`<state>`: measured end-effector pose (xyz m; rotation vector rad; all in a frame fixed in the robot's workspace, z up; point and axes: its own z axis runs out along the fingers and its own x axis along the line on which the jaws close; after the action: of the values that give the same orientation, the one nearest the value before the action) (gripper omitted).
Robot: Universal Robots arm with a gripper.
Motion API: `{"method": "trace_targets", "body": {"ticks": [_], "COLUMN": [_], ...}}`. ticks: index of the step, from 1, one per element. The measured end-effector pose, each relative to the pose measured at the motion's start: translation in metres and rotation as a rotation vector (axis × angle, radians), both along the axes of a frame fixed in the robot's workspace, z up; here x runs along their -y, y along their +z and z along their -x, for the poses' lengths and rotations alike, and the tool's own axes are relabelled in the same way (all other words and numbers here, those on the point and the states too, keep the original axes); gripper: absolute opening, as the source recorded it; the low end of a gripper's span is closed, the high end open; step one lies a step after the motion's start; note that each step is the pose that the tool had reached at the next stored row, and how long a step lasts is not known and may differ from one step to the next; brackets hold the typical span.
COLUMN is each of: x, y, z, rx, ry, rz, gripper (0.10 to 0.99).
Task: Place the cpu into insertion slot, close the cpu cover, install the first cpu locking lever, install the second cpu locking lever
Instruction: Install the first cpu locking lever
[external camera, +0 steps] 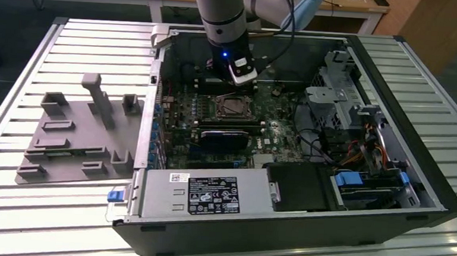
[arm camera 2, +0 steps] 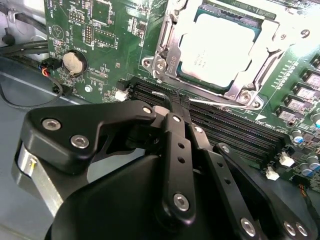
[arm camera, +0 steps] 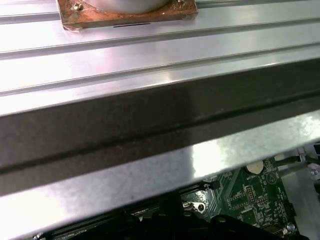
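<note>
1. The pincer [arm camera 2: 175,107] hangs low over the circuit board [arm camera 2: 115,45]. Its black tips look drawn together with no gap between them. Nothing can be made out pinched in them.
2. The chip [arm camera 2: 215,47] lies just ahead of the tips and a little to one side. It sits flat in the socket [external camera: 231,106] with its pale metal top facing up.
3. The cover plate [arm camera 2: 171,50] is down around the chip, and its square window frames the pale top. Judged from this, seating the chip and closing the cover are done.
4. A thin bright lever rod [arm camera 2: 225,108] runs along the socket edge nearest the pincer. Its long axis lies crosswise to the tips and parallel to the long black slots [arm camera 2: 230,130]. One end comes very close to the tips, but contact cannot be told, nor whether the rod is latched.
5. The long black slots lie directly under and beside the tips, between the pincer body and the socket. They are the closest thing the tips could foul.
6. A round coin battery [arm camera 2: 74,62] sits well off to the other side, clear of the work.
7. In the exterior view the pincer [external camera: 240,80] stands over the socket's far edge. A black card [external camera: 221,140] lies on the socket's near side, apart from the pincer.
8. In the first wrist view the dark case wall [arm camera: 150,125] runs close behind the pincer, so there is little room on that side.
</note>
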<state>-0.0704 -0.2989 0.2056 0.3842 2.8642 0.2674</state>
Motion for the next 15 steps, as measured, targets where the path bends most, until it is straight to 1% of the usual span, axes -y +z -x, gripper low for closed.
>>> {"method": "trace_targets", "body": {"ticks": [2,4,11,15], "x": [-0.0001,0.0,0.0,0.0], "y": [-0.0006,-0.0011,-0.0028,-0.0028], "z": [0.0,0.0001,0.0,0.0], "rx": [0.0001,0.0001,0.0013,0.0013], "ry": [-0.002,-0.011,-0.064,-0.067], "rz": [0.0,0.003,0.013,0.014], "gripper": [0.102,0.102,0.102,0.102]}}
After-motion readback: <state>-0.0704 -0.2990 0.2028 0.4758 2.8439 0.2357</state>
